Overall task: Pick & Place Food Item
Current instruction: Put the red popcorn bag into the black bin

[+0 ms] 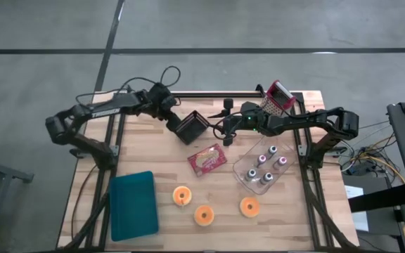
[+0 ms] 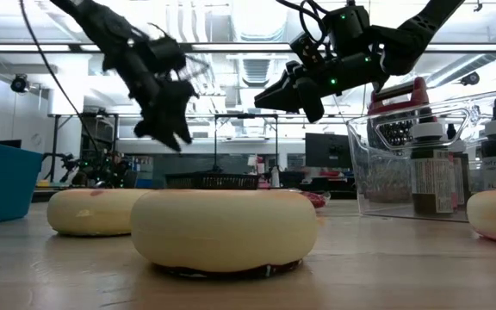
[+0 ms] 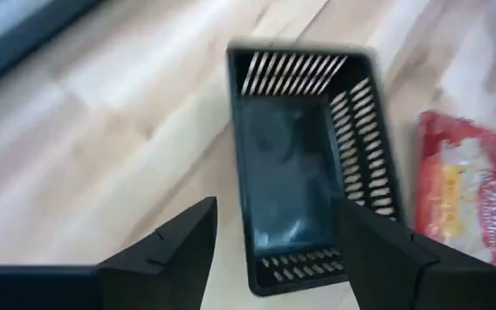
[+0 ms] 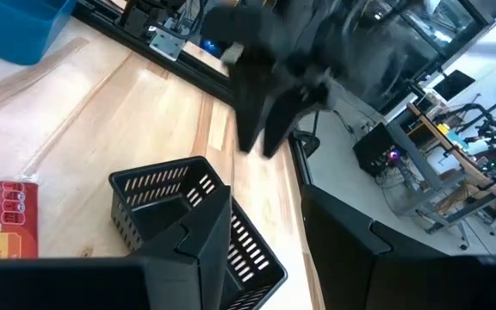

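Observation:
A black slotted basket [image 1: 192, 128] stands upright on its bottom on the wooden table, empty. My left gripper [image 3: 275, 211] hangs open just above the basket [image 3: 308, 172], slanting down, its fingers apart over the basket's near end and touching nothing. A red food packet [image 1: 207, 159] lies flat on the table just in front of the basket, and it also shows in the left wrist view [image 3: 463, 189]. My right gripper [image 1: 225, 135] stays in the air to the right of the basket [image 4: 179, 215], open with nothing between its fingers.
A clear box [image 1: 262, 169] of small bottles stands at the right. Three orange-and-cream round pieces [image 1: 204, 214] lie near the front edge. A blue tray [image 1: 132, 204] sits front left. A red-handled grater [image 1: 278, 95] stands at the far right corner.

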`<state>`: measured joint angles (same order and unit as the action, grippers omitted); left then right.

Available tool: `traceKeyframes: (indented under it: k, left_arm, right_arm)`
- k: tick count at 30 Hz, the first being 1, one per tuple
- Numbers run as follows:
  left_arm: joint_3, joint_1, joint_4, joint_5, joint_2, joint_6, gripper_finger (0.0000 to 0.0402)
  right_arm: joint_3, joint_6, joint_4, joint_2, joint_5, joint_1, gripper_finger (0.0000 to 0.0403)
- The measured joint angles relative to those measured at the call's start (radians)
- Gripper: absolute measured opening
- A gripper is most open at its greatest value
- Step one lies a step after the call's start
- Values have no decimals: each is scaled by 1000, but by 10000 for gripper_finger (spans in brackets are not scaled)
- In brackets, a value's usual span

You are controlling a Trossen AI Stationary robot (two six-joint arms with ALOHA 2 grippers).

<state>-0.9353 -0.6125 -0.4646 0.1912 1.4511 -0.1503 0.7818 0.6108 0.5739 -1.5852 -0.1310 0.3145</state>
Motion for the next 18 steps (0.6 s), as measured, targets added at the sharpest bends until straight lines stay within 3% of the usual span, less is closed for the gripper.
traceKeyframes:
  k: [5, 13, 18]
  left_arm:
    - [1, 118, 8, -82, -99, 167, 234]
    - [15, 559, 46, -628, -97, 379, 234]
    - [57, 743, 125, -783, -32, 421, 234]
  right_arm:
    - [0, -1, 0, 0, 0, 0, 139]
    - [0, 1, 0, 0, 0, 0, 139]
    - [0, 1, 0, 0, 0, 0, 139]
